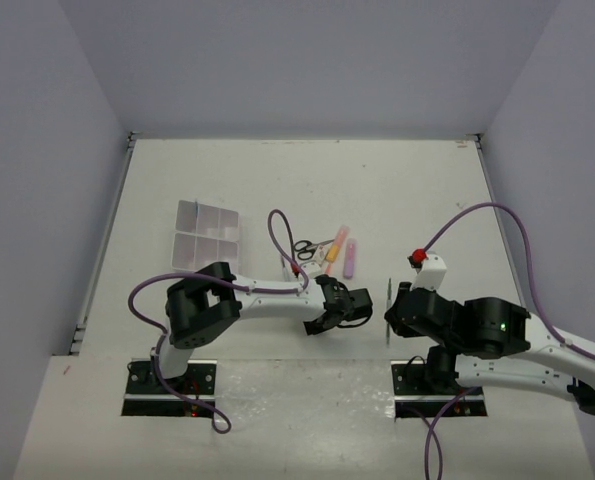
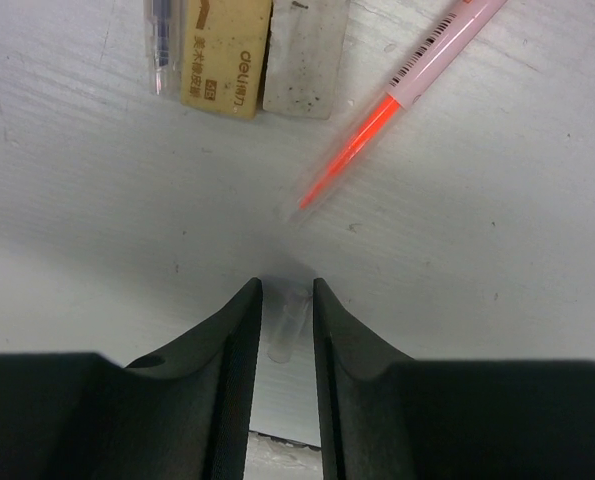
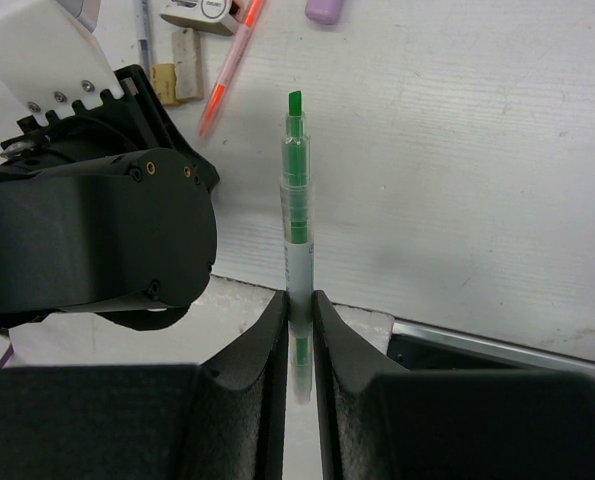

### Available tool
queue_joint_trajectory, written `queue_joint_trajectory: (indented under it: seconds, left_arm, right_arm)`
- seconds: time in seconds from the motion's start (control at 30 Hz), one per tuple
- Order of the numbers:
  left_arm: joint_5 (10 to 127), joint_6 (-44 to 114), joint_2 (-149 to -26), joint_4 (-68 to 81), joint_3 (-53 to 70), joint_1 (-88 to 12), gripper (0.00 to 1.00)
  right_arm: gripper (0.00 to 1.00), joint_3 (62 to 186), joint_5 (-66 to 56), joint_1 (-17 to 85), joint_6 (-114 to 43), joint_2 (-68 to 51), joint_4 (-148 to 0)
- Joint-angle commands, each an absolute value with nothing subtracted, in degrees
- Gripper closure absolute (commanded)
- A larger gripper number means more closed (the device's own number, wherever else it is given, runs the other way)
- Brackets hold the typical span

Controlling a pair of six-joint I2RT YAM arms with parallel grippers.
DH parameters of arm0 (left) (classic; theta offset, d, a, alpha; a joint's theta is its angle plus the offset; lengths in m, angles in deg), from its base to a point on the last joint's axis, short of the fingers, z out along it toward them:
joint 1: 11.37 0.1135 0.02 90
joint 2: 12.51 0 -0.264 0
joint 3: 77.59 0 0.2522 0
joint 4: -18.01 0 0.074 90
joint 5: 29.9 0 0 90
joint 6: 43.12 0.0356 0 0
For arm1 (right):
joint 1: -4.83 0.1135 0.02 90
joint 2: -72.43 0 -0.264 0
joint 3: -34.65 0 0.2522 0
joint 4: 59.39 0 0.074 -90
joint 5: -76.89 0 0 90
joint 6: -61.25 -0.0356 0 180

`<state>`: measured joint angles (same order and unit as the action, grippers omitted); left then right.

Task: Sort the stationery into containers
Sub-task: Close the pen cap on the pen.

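Right end effector [image 3: 297, 300] pinches green marker [image 3: 295, 190] over counter [image 3: 477, 150] near edge. Left end effector [image 2: 287, 290], slightly spread, straddles clear cap [image 2: 285, 332], visible in wrist view only.

A white counter [image 1: 277, 180] fills the middle of the overhead view, its surface faintly streaked and scuffed in the close views. Plain lilac-grey walls close it in: a back wall [image 1: 297, 60] across the top, a left wall [image 1: 37, 180] and a right wall [image 1: 567, 150]. A thin metal rail [image 1: 102, 250] runs along the counter's left edge, and a glossier pale strip [image 1: 307, 400] crosses the bottom.
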<state>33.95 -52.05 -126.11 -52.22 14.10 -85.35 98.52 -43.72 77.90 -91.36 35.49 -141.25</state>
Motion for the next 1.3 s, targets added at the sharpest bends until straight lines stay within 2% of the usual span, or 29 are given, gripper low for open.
queue_joint_trajectory:
  seconds: [0.0,0.37,0.87,0.97,1.1,1.27]
  left_arm:
    - [33.39,-47.59,-125.45,-51.67,13.62,-86.09,0.70]
    - [35.34,-44.17,-124.78,-47.75,11.46,-86.61,0.66]
    - [38.52,-42.55,-125.93,-47.16,11.05,-86.96,0.74]
    - [38.73,-42.41,-126.33,-47.25,11.05,-86.96,0.81]
    - [38.44,-42.78,-125.44,-46.88,9.83,-86.96,0.98]
    - [33.85,-42.59,-120.54,-46.70,7.59,-86.91,1.00]
  right_arm:
    - [1.00,98.07,-46.50,77.89,-93.18,35.28,-140.39]
    - [1.00,98.16,-46.36,77.92,-93.09,34.82,-140.48]
    - [1.00,98.07,-46.46,77.86,-93.14,34.90,-140.39]
    - [1.00,98.07,-46.50,77.86,-93.09,34.90,-140.38]
    - [1.00,98.07,-46.42,77.93,-92.98,35.10,-140.30]
    - [1.00,97.93,-45.87,77.95,-92.46,35.57,-139.76]
